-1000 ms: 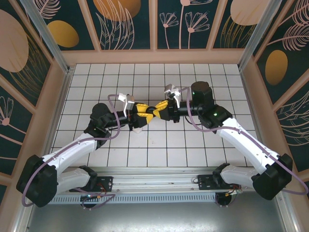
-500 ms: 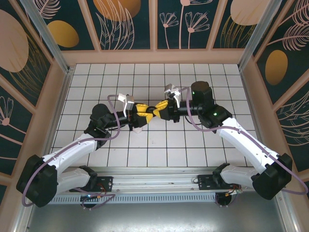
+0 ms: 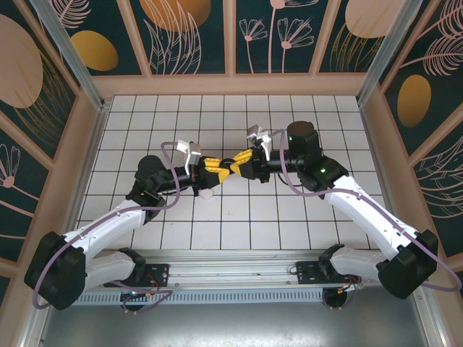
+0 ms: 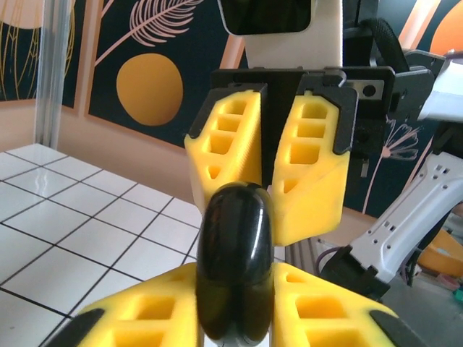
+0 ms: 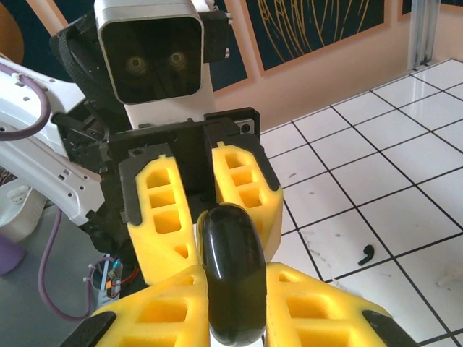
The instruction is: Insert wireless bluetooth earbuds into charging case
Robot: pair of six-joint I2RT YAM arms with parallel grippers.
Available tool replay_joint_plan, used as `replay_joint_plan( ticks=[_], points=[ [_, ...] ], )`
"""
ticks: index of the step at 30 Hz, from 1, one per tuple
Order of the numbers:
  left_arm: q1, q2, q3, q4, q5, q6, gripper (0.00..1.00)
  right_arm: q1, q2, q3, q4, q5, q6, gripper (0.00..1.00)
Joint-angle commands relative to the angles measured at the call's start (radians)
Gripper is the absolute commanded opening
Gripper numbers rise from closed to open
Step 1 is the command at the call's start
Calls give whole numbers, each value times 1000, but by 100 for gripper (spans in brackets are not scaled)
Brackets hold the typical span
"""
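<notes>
- Currently the charging case, a glossy black rounded shell, is held in the air over the middle of the tiled table, where the two grippers meet.
- The left gripper is clamped on it. Its yellow fingers press both flanks in the left wrist view.
- The right gripper looks clamped on the opposite end in the same way, its fingers hard against the case's sides.
- Expect the case to be light and rigid, but that polished, curved skin will probably be slippery. It could squirt out or rotate if either arm pulls off-axis.
- Grip across the flat flanks, as you are now, and avoid the rounded ends. I would keep the squeeze moderate, since the lid hinge is likely the weak part.
- From above, both arms reach in from the near edge with elbows bent. The wrists are roughly level and point at each other, the left arm from the left and the right arm from the right.
- One black earbud lies on a tile to the left of the meeting point, apart from both grippers. It is tiny and light, so pinch it by the body.
- A small white piece sits on the tiles just near of the left gripper, too small to identify.
- No lid seam or gap is visible, so judge the case unopened.
</notes>
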Motion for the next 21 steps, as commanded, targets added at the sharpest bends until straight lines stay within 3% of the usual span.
replay_joint_plan(
  ticks=[1, 7, 17, 21],
  points=[
    [-1, 0, 19, -3, 35, 7, 9, -2, -21, 18, 40, -19, 7, 21],
    [-2, -12, 29, -43, 21, 45, 0, -1, -21, 10, 73, 19, 48, 44],
    [-2, -59, 30, -101, 3, 100, 0, -1, -3, 4, 70, 80, 64, 47],
    [-1, -66, 29, -115, -8, 102, 0, 0, -11, 6, 75, 29, 52, 56]
  ],
)
